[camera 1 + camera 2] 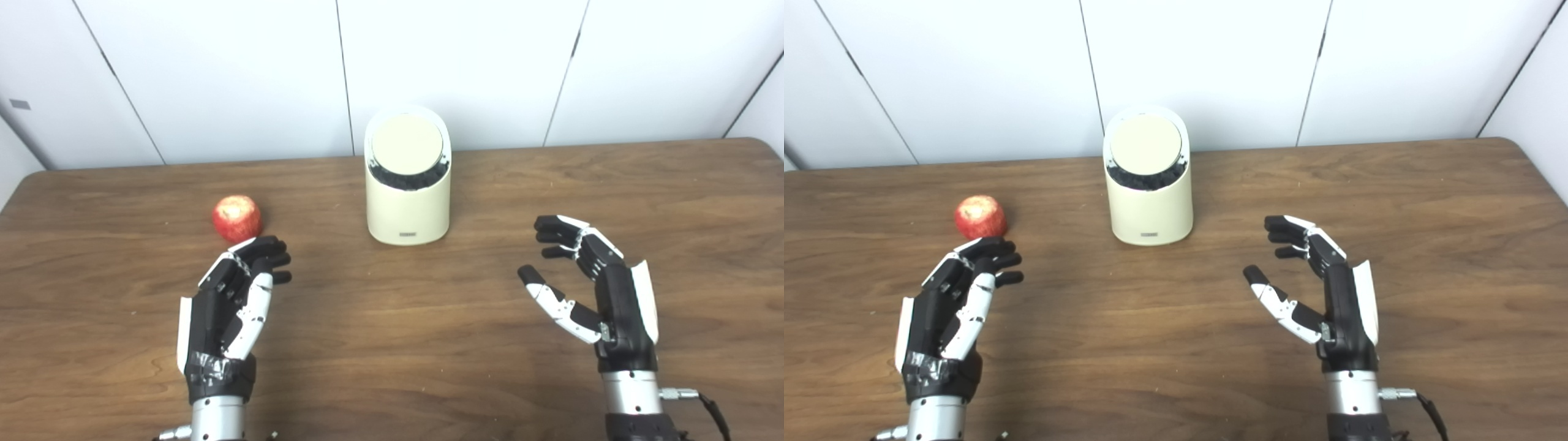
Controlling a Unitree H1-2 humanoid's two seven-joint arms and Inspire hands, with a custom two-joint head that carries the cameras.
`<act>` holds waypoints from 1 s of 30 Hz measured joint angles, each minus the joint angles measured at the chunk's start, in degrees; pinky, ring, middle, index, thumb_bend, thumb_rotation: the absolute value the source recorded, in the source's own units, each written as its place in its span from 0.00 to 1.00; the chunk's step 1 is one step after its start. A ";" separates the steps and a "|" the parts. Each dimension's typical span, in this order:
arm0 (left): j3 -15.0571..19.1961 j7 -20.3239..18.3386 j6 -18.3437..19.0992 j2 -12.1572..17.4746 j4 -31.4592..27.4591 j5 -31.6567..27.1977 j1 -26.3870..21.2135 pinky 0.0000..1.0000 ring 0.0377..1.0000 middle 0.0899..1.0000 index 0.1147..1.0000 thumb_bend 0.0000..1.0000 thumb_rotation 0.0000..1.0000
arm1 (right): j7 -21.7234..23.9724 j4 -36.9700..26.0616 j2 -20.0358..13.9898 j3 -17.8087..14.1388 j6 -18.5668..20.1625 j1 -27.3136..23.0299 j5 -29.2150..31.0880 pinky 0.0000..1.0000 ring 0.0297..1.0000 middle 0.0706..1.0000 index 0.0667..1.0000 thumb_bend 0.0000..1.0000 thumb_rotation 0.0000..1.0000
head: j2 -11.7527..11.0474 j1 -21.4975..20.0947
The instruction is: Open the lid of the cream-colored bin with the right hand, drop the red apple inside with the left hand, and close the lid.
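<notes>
On the table (392,343), the bin (408,208) stands at the back centre with its lid (407,144) shut, the apple (236,218) lies to its left just beyond the left hand (236,300), and the right hand (597,288) hovers apart, both hands spread and empty.

Before you: one brown wood-grain table (429,343) with rounded far corners; behind its far edge, white panelled wall (245,73) with dark seams.
</notes>
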 measured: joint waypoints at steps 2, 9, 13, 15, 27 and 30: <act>0.02 0.00 -0.02 0.00 0.25 0.07 0.00 0.62 0.67 0.65 0.61 0.23 0.30 | -0.07 -0.42 -0.05 0.16 -1.76 -0.13 -1.97 0.57 0.67 0.68 0.65 0.34 0.36 | -0.09 -0.26; 0.22 -0.02 -1.89 -0.06 1.76 0.42 0.02 0.62 0.67 0.65 0.61 0.23 0.30 | 1.65 -4.40 -0.41 -0.14 -1.10 -1.29 -5.26 0.67 0.75 0.76 0.73 0.53 0.78 | -0.61 -0.97; 0.25 -0.07 -2.12 -0.27 2.52 0.40 0.15 0.62 0.66 0.65 0.61 0.24 0.31 | 4.89 -5.78 -2.24 -0.48 2.32 -3.35 -5.03 0.71 0.79 0.79 0.78 0.60 0.88 | -0.79 -1.23; 0.21 -0.08 -2.14 -0.32 2.84 0.43 0.11 0.62 0.66 0.65 0.60 0.24 0.31 | 6.13 -6.04 -3.58 -0.87 4.82 -5.06 -5.33 0.72 0.79 0.79 0.78 0.65 0.91 | -0.97 -1.23; 0.17 0.05 -3.66 -0.49 6.45 1.13 -0.48 0.62 0.66 0.64 0.60 0.22 0.27 | 12.87 -7.97 -5.27 0.61 19.27 -21.48 -13.63 0.72 0.81 0.83 0.79 0.85 0.75 | -2.20 -2.02; 0.18 0.06 -4.60 -0.68 6.96 1.74 -0.54 0.62 0.66 0.64 0.60 0.22 0.25 | 14.56 -8.11 -5.20 1.89 22.12 -23.79 -16.26 0.71 0.80 0.82 0.79 0.86 0.68 | -2.46 -2.11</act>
